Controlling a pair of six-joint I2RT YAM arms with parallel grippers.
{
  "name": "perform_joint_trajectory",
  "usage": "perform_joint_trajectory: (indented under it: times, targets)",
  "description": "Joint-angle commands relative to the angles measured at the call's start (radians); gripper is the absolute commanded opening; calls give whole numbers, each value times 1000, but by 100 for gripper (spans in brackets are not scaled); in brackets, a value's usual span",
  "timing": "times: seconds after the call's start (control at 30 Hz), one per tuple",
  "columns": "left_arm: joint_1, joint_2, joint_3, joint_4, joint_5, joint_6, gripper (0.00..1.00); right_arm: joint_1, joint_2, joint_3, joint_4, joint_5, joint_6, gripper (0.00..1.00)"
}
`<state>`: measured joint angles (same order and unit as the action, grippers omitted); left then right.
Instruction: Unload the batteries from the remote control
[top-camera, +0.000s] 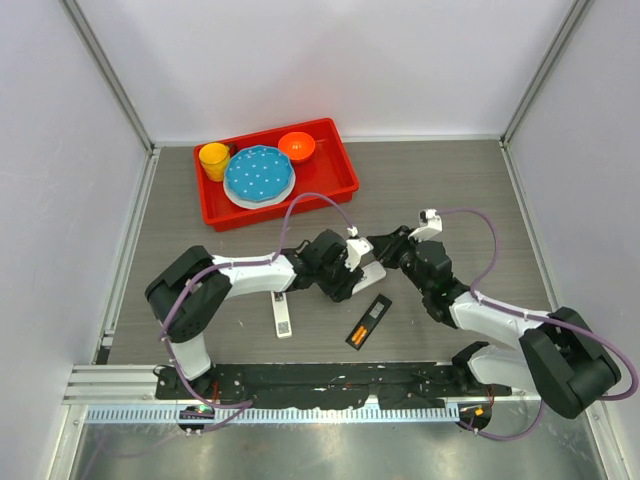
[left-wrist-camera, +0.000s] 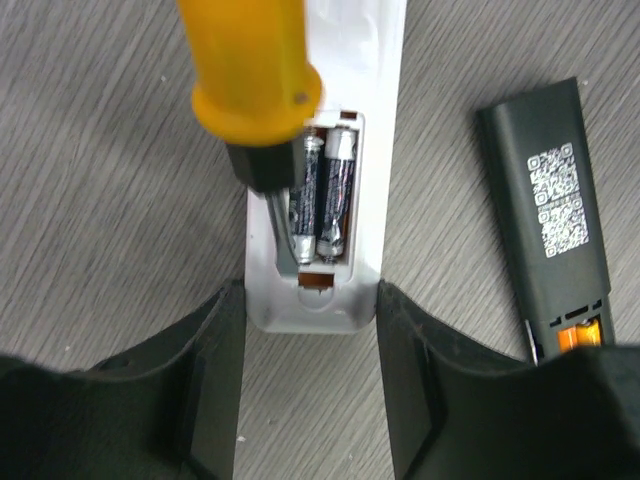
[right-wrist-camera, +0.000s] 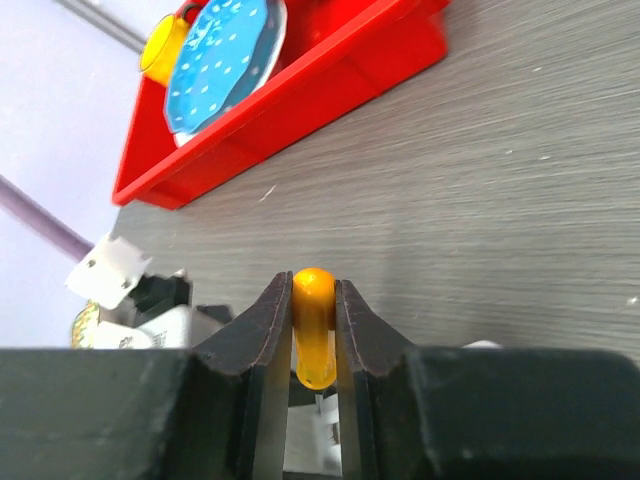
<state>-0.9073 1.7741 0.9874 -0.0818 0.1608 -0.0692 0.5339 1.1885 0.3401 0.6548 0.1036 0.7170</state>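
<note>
1. Left gripper: narrow, jaws pressed on both long sides of the white remote control at its 6 o'clock end. Risk: the hold is only at that end, so a sideways pry could swing the body round.
2. Batteries: two dark grey cells lie side by side in the open bay of the white remote, neither one lifted. Risk: a spring-loaded cell may pop free and roll off across the table.
3. Screwdriver: enters from 12 o'clock. Its blade sits low in the bay at the left cell's 7 o'clock corner. Risk: the tip could skate off the round cell, gouge the plastic or bend the contact.
4. Right gripper: closed tight on the orange screwdriver handle. Risk: the smooth rounded handle may twist or slide between the pads under levering load.
5. Black remote: lies at 3 o'clock of the white one, apart from it. Orange cells show in its bay. Risk: a slipped stroke to the right could knock it.
</note>
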Motion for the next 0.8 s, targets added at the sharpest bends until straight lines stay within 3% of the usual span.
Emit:
perform_joint_trajectory:
  times: [0.0, 0.43, 0.77]
  targets:
    - [-2, 27, 13, -13, 28, -1, 0, 15, -50, 5, 22, -73, 81, 1]
    - [-2, 21, 8, -12, -20, -11, 0, 14, -118, 22, -63, -41, 38, 1]
    - [-4, 7, -6, -1, -44, -12, 0, 14, -115, 60, -152, 76, -96, 1]
